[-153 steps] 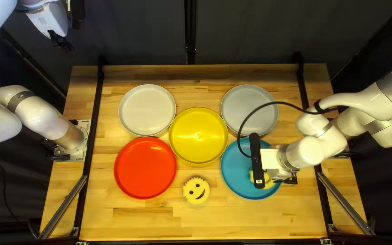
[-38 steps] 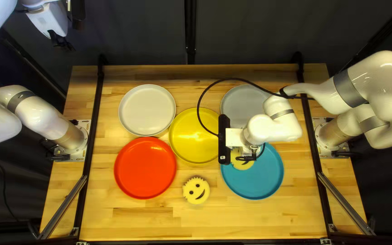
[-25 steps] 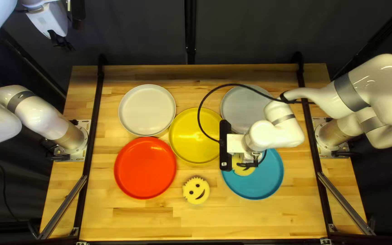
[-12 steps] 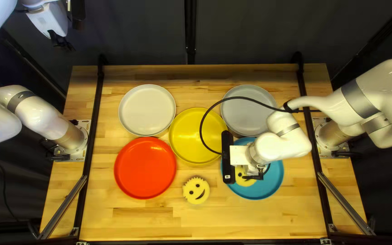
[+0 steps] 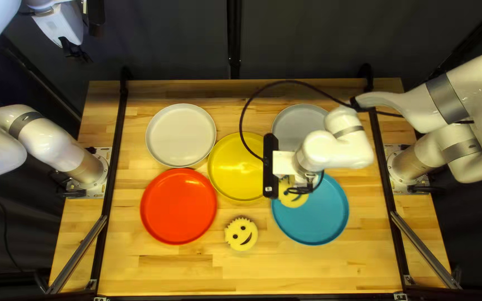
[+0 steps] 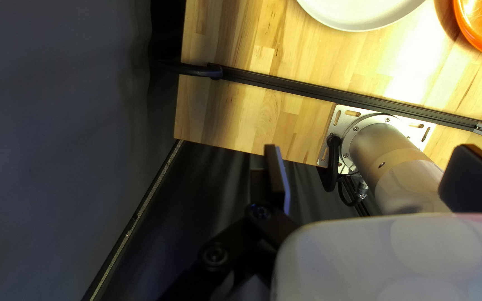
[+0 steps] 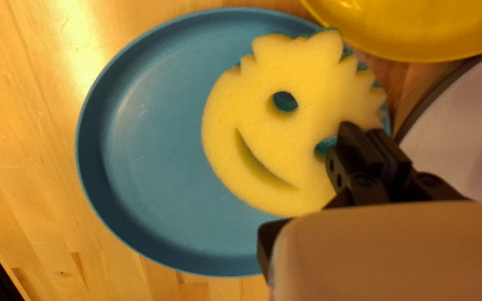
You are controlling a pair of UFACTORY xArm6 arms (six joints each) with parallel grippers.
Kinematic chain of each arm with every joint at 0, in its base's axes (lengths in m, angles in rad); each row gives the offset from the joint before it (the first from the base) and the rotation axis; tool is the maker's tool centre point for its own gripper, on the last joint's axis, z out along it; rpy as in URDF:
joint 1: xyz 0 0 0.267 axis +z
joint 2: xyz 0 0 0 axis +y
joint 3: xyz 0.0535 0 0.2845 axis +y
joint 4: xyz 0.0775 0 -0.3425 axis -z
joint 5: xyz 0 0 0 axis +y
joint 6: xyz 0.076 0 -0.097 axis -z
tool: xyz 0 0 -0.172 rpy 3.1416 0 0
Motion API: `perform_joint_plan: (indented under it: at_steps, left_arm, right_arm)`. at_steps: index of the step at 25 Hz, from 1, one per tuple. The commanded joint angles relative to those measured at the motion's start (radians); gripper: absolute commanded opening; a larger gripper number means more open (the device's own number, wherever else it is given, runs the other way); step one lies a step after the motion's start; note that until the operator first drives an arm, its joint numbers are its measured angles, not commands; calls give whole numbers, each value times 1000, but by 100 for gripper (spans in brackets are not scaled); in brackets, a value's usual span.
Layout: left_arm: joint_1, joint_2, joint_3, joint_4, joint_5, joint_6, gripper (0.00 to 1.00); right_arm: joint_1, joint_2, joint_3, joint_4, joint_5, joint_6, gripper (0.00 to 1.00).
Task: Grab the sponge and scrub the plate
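Top left view: my right pincer pinches the round yellow smiley foam sponge over the shallow blue plastic plate; my left pincer gapes wide.

Round white plate far left, red plate nearer, yellow plate central, grey plate far right, yellow smiley sponge near

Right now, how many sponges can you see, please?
2: one smiley sponge in the right claw, over the blue plate; a second sponge on the table near the red plate.
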Motion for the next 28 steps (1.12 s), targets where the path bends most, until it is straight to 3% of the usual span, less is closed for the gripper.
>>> perform_joint_plan:
  at_steps: [1, 7, 17, 28]
  left_arm:
    - [0, 0, 0, 0, 0, 0, 100]
    - [0, 0, 0, 0, 0, 0, 100]
    - [0, 0, 0, 0, 0, 0, 100]
    - [0, 0, 0, 0, 0, 0, 100]
  right_arm:
    - [-49, 59, -44, -11, -48, -63, 0]
    - [-90, 151, -106, -38, -127, -114, 0]
    - [-93, 203, -123, -86, -203, -110, 0]
    - [-84, 192, -126, -94, -188, -108, 0]
